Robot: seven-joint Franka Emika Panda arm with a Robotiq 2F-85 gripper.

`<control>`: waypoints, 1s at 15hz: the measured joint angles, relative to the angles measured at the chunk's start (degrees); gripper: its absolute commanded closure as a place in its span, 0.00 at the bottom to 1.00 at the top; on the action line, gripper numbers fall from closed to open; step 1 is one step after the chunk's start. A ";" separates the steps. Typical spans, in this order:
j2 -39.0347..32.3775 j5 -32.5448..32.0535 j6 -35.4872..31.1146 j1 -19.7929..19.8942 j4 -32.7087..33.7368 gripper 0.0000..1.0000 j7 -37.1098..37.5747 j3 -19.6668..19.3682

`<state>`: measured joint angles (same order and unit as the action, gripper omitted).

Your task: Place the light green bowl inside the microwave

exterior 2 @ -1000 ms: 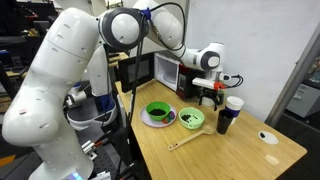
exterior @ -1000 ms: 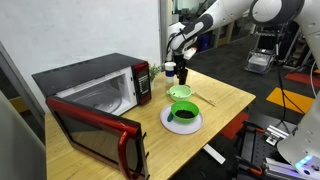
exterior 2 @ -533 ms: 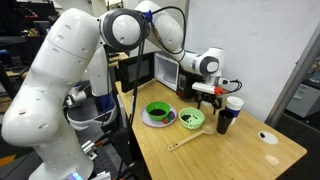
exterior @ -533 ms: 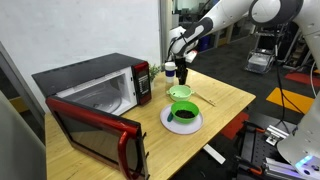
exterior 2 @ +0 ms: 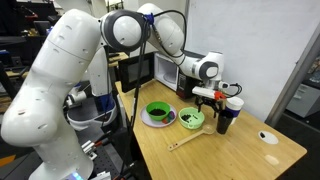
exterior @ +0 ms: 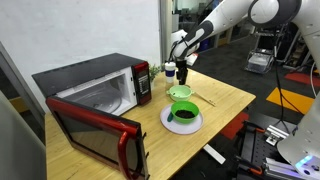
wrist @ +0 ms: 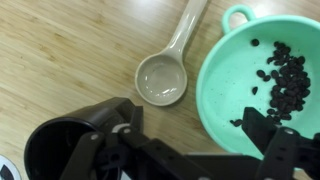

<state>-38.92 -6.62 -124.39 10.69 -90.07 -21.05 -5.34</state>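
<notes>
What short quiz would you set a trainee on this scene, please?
1. True or false: the door of the microwave is shut.
2. In the wrist view, what lies beside the light green bowl? A) a fork B) a spoon C) a knife
3. Fill in the blank: the gripper has its jaws ____ and holds nothing.

Key: 1 false, the door hangs open. 2 B. 3 open.
</notes>
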 measured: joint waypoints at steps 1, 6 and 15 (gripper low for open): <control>-0.34 0.00 -0.16 0.00 0.06 0.00 -0.27 0.09; -1.19 -0.01 -0.19 0.02 0.27 0.00 -1.65 0.50; -1.28 0.05 -0.17 0.20 0.48 0.00 -2.52 0.52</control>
<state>-40.20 -6.57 -124.56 10.89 -89.59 -23.56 -4.83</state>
